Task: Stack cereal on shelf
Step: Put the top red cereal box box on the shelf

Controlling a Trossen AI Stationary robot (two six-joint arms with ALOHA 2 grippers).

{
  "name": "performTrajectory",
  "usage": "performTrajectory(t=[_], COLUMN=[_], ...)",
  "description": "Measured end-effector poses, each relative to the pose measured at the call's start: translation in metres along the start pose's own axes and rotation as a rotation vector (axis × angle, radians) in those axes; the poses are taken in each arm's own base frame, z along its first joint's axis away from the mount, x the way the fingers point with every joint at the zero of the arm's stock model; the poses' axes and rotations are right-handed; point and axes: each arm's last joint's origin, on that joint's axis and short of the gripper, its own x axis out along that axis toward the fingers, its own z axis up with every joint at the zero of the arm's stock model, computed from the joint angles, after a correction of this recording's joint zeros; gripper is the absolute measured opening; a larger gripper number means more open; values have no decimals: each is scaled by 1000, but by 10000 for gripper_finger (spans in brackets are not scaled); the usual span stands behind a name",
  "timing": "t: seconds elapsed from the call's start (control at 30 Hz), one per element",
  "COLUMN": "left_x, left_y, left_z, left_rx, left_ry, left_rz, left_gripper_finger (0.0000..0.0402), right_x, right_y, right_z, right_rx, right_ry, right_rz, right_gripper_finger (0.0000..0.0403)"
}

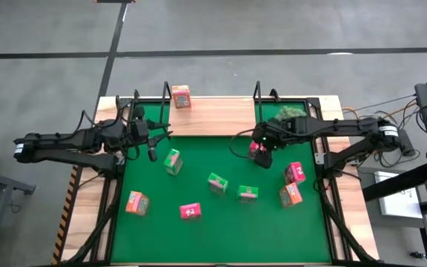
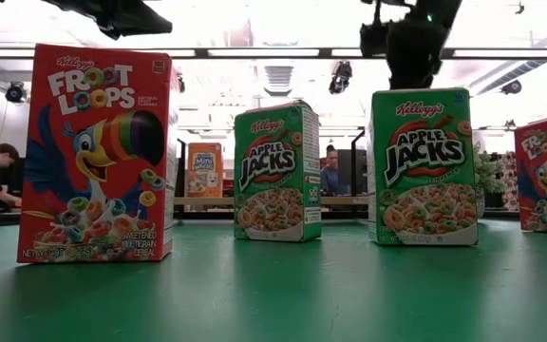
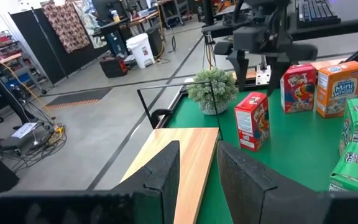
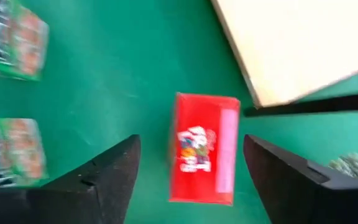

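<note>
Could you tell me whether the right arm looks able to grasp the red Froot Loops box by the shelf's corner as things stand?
Probably yes: the right claw is open directly above the Froot Loops box, nothing between them; the shelf lies just beside it.

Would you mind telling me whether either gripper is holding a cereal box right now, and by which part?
No cereal box is held. The right gripper stands open over a pink box on the green mat, fingers clear of its sides. The left gripper is closed on the edge of the wooden shelf.

Grey concrete floor [image 1: 273, 30] with dark seams; white bin [image 3: 140, 48], patterned screen [image 3: 70, 25] upper left; ceiling lights [image 2: 283, 24] overhead.
</note>
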Motion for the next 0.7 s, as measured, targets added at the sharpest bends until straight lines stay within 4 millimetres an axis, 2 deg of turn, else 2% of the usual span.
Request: performTrajectory(t=[0.17, 0.3, 0.7], left_x=[0, 0, 1], left_y=[0, 0, -1], left_z=[0, 0, 0], left_rx=[6, 8, 11], left_ry=[2, 1, 6], left_rz=[0, 0, -1], left_gripper_finger=[91, 91, 91], right_x=[16, 28, 29], right_y=[-2, -3, -2], right_z=[-17, -27, -26], right_rx=[50, 63, 52], right_ry=[13, 15, -6], right_rz=[-12, -42, -35], right_gripper_finger=[289, 282, 181])
